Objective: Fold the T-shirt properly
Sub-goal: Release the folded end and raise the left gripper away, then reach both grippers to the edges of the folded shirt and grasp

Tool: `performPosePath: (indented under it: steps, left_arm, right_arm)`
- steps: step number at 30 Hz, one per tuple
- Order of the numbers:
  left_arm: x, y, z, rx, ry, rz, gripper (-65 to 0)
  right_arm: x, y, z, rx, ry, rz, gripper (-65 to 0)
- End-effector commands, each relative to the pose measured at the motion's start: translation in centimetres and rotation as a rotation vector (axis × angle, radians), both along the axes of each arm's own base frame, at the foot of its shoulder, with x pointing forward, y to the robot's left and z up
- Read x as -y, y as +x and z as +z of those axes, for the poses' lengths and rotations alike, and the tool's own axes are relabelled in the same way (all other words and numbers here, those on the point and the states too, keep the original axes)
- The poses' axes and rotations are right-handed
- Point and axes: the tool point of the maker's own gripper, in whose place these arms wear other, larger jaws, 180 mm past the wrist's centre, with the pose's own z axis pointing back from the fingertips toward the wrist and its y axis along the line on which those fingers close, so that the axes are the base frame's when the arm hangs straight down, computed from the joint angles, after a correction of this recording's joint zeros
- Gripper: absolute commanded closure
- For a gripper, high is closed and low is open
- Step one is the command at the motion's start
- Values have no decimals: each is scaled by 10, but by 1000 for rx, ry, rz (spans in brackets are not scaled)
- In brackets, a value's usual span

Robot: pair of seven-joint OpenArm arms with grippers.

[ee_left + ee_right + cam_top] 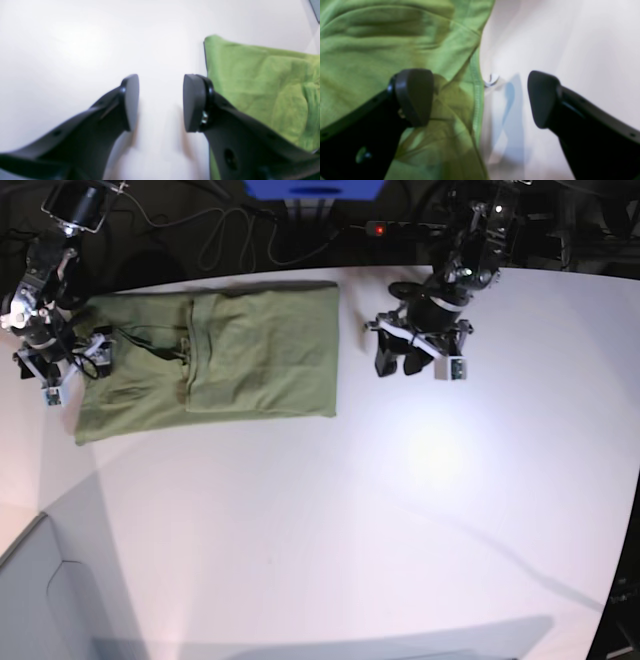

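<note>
T-shirt [215,360]: olive-green, lying flat and partly folded on the white tabletop [400,510], with one layer turned over the body so a vertical fold edge runs down its middle. Your right end effector [480,100] sits at the shirt's outer edge with its fingers spread apart; in the right wrist view one finger [413,96] is over the green cloth and the other is over bare tabletop, the stitched hem running between them, and nothing is clamped. Whether that first finger touches the fabric, you cannot tell from the blur. Your left end effector [160,102] is also spread open and holds nothing; both its pads are over bare tabletop, and the shirt's folded edge [207,60] lies just beside the nearer finger. In the base view this end effector [400,360] stands near the shirt, not on it.
</note>
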Motion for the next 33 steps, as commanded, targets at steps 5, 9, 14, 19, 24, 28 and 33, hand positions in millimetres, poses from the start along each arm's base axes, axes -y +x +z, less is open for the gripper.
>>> performPosePath:
  steps: [5,9,14,19,24,28,33]
  left_arm:
    - [9,6,8,33,-43,24,-280]
    - [13,7,10,36,-54,22,-280]
    - [16,9,11,36,-67,32,-280]
    - [17,9,11,36,-70,30,-280]
    - [17,6,1,13,-69,36,-280]
    - [26,13,-15,-25,-92,56,-280]
    - [36,16,-26,-52,-107,53,-280]
  right_arm:
    - [-4,-7,-3,-21,-1,14,-544]
    - [-26,-11,-9,-41,38,124,-373]
    - [-30,-16,-12,-58,45,149,-132]
    - [-30,-18,-20,-79,61,142,-2]
    - [-29,-8,-5,-31,36,154,0]
    - [-32,9,29,61,-28,188,0]
    - [-44,21,59,146,-72,219,0]
